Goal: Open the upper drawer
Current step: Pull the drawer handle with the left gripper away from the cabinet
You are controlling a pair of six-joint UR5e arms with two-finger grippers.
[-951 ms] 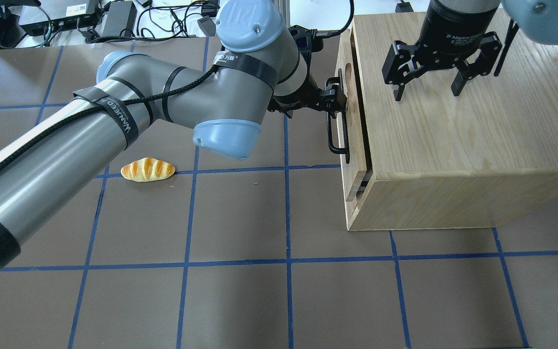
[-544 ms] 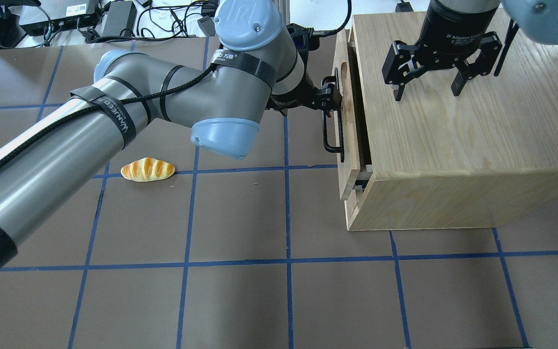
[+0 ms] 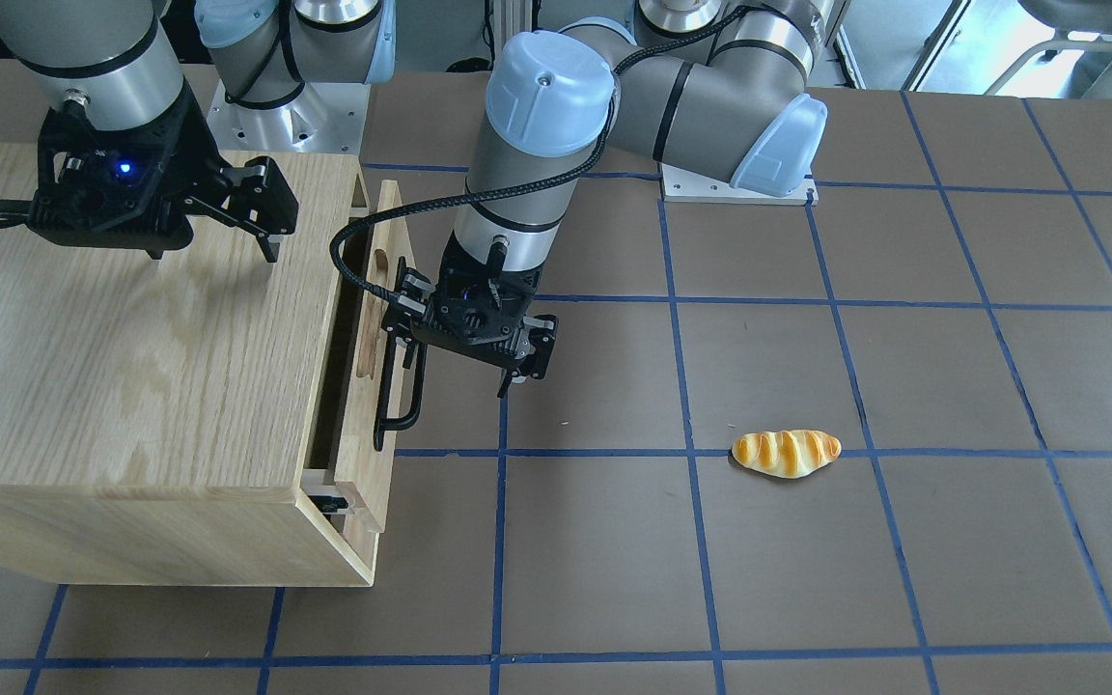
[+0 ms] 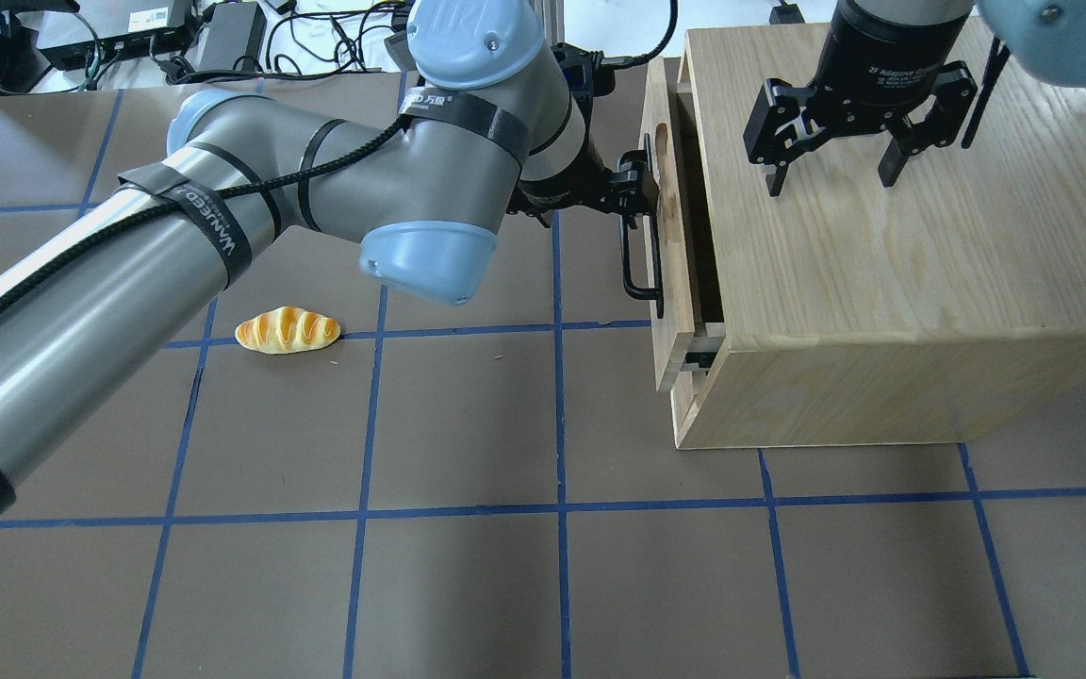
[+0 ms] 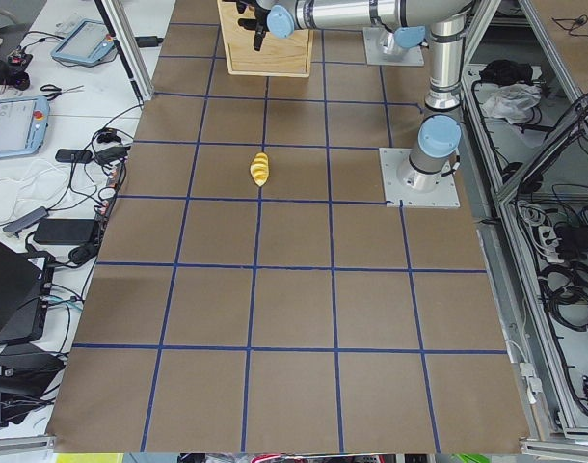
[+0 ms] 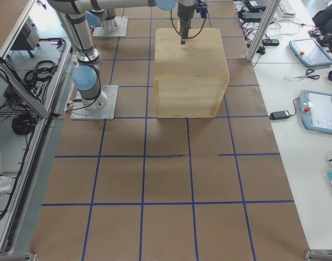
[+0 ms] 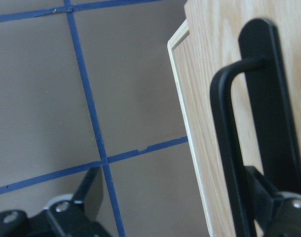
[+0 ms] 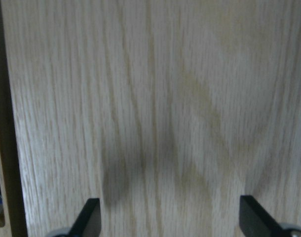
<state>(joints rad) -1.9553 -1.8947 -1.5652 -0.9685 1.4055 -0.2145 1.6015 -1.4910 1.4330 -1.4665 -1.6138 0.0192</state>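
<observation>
Front-facing view: the left gripper (image 3: 459, 362) is spread wide, with one finger against the black handle (image 3: 400, 405) of the upper drawer (image 3: 363, 454). The upper drawer stands slightly out of the cabinet (image 3: 131, 367), just beyond that finger. The right gripper (image 3: 213, 241) hangs wide over the cabinet top.

Overhead view: the upper drawer (image 4: 667, 283) sits ajar just past the left gripper (image 4: 639, 189). The right gripper (image 4: 830, 181) is spread.

Left wrist view: the handle (image 7: 229, 148) crosses in front of one finger, and the other is well apart.

Right wrist view: the fingers (image 8: 89, 217) stand far apart above oak grain.
</observation>
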